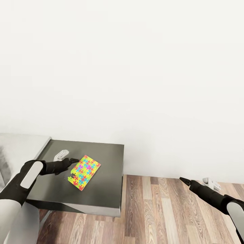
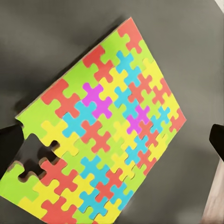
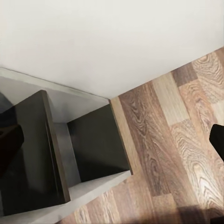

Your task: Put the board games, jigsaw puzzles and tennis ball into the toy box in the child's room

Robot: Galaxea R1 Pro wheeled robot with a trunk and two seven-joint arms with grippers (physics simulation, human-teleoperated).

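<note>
Puzzle [image 1: 84, 172]: flat multicolour panel, corner pieces missing; left claw [image 1: 74, 160] spread alongside.

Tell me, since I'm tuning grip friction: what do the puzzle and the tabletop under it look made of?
Puzzle: probably matte foam or card; flat saturated colours, visible edge thickness, no glare. Tabletop: dark grey, smooth, likely laminate or painted board; faint sheen.

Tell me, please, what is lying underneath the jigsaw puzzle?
The jigsaw puzzle lies flat on the dark grey table section; that surface shows all around it and through the missing-piece notch. Whatever is directly beneath the panel itself is covered.
</note>
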